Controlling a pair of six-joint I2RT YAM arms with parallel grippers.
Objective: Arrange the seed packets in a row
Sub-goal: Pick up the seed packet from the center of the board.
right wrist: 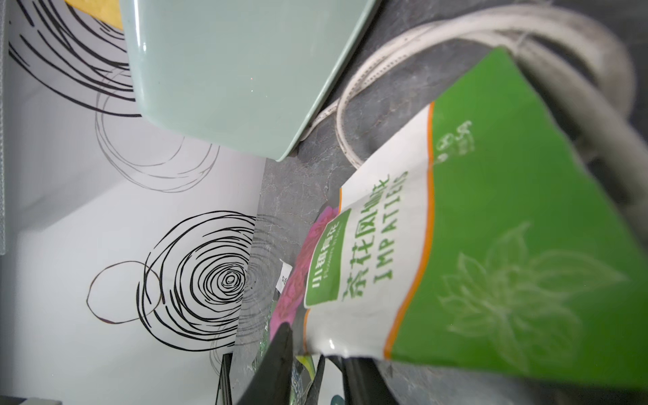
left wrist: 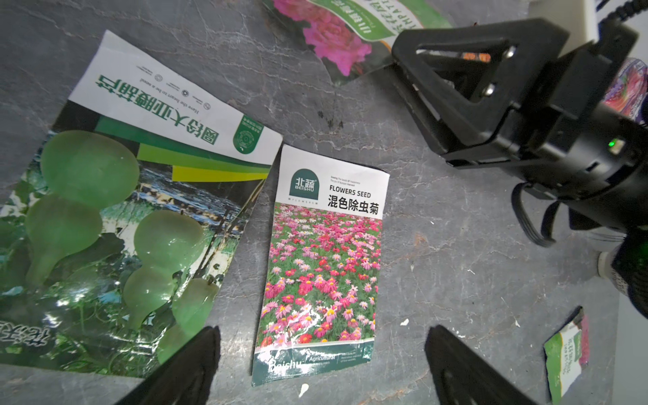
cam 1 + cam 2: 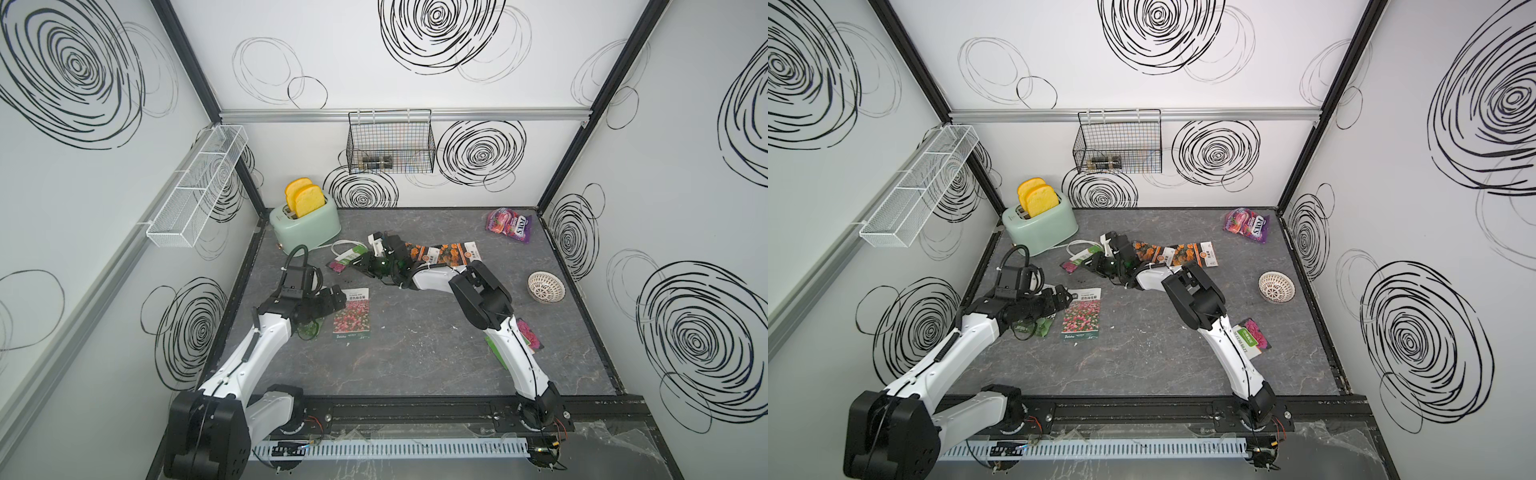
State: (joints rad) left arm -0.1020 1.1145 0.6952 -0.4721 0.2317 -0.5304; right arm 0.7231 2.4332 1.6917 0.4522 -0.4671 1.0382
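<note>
Your right gripper (image 3: 360, 265) pinches an Impatiens packet (image 1: 456, 245) by the far toaster (image 3: 305, 224). Your left gripper (image 2: 322, 329) hangs open over the pink packet (image 2: 322, 263), near left. No row yet; packets lie scattered.

I'm seeing six glossy flat seed packets lying scattered. The pink flower-field packet (image 2: 322, 266) is resting mid-table, just beside the dark green gourd packet (image 2: 105, 228). An orange marigold packet (image 3: 419, 252) and its twin (image 3: 455, 254) are sitting side by side at the back. A green-white IMPATIENS packet (image 1: 456, 263) is tilting nearby. The second IMPATIENS packet (image 3: 1252, 336) is lying half hidden at front right.
</note>
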